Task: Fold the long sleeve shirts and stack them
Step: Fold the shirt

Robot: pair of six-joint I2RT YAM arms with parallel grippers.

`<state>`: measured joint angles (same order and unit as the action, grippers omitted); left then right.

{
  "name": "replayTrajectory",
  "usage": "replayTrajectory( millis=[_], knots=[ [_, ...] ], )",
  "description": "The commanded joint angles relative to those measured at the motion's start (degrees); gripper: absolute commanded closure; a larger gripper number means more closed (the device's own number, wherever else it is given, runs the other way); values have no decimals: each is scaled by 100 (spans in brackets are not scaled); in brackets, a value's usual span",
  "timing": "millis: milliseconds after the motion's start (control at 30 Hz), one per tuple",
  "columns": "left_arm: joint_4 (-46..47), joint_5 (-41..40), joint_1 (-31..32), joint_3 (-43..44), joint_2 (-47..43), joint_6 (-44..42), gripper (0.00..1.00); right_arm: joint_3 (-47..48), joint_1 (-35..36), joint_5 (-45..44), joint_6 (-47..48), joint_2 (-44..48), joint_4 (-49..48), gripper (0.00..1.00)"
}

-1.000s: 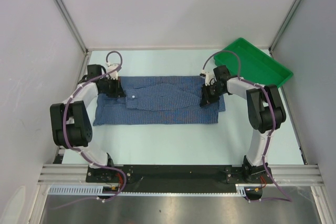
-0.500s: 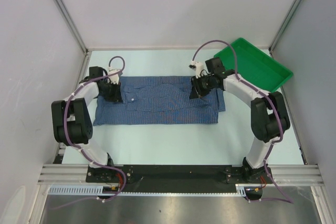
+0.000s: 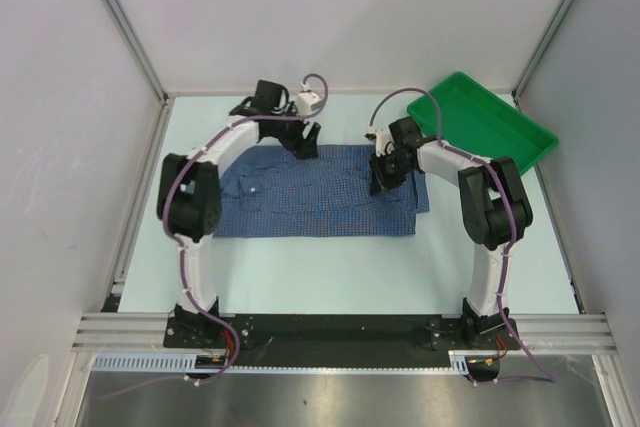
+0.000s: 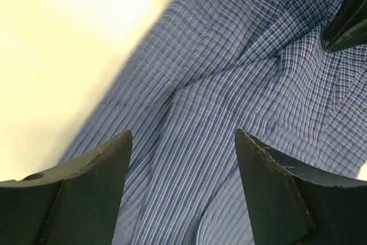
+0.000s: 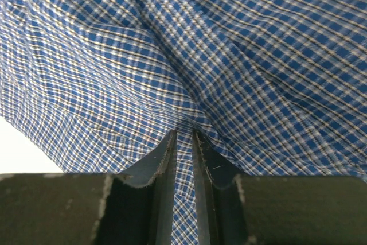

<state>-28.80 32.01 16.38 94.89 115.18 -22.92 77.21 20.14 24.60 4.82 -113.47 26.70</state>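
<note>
The blue checked long sleeve shirt (image 3: 320,197) lies flat across the middle of the table, folded into a long band. My left gripper (image 3: 305,140) hovers over the shirt's far edge near the middle. In the left wrist view it (image 4: 183,142) is open, its fingers spread wide with only the shirt (image 4: 229,55) below them. My right gripper (image 3: 380,179) sits on the right part of the shirt. In the right wrist view it (image 5: 183,136) is slightly open just over the shirt (image 5: 114,55), which shows between the narrow jaws.
A green plastic tray (image 3: 490,127) stands tilted at the back right corner. Grey walls with metal frame rails (image 3: 130,47) close in the table on three sides. The left arm's elbow (image 3: 188,197) hangs over the shirt's left end.
My left gripper let go at the shirt's left end, opened, and swung right to the far edge near the middle. My right gripper barely moved and is slightly open just over the cloth.
</note>
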Motion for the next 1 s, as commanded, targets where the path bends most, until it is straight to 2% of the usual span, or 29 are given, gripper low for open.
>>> replayTrajectory(
  millis=[0,100,200,333,433,533,800,967],
  knots=[
    [23,78,207,696,777,147,22,49,-71,-122,-60,0,2,79],
    [49,-80,295,925,1155,121,22,40,-107,-140,-42,0,37,79],
    [-363,33,313,1409,1455,86,24,22,-142,-175,-25,-26,55,79],
    [-714,130,313,1576,1604,-2,36,-13,-142,-263,-16,-70,46,80],
    [-986,287,313,1725,1727,-81,41,-13,-151,-298,-25,-96,55,80],
    [-1337,551,313,1945,1902,-116,37,-13,-160,-333,-25,-123,64,79],
    [-1682,482,313,2490,2307,59,43,31,-195,-421,28,-193,107,79],
    [-1928,463,287,2973,2597,182,54,13,-195,-430,37,-237,116,80]
  ],
)
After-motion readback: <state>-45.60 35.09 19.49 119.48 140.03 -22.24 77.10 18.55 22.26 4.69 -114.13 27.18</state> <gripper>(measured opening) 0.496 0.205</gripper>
